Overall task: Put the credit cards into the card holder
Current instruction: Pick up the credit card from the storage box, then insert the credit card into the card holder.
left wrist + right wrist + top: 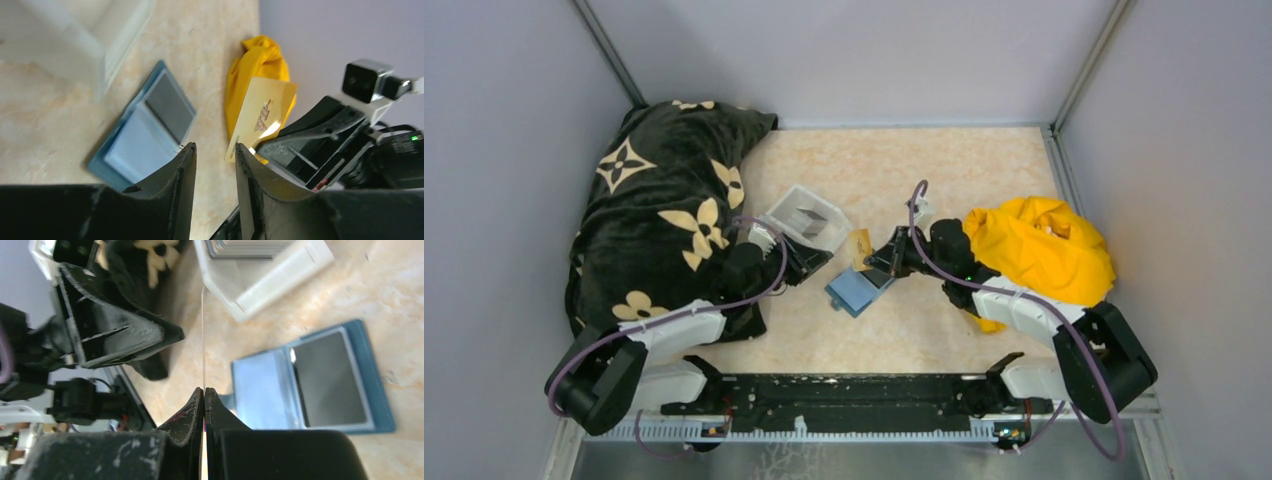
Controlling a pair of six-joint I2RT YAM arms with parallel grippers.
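Note:
The card holder [859, 290] lies open flat on the table, teal, with a grey credit card [170, 105] in one pocket. My right gripper [881, 258] is shut on a yellow-tan credit card [860, 248], held upright on its edge just above and behind the holder. In the right wrist view that card [202, 340] shows edge-on, pinched between the fingertips [204, 391]. My left gripper [809, 262] stands open and empty a short way to the card's left. From the left wrist, the card [262, 115] is just past the fingertips [215, 150].
A clear-white tray [807, 217] with several grey cards [245, 247] sits behind the holder. A black flower-print cloth [664, 210] fills the left side. A yellow cloth [1039, 245] lies bunched at the right. Grey walls close in the table.

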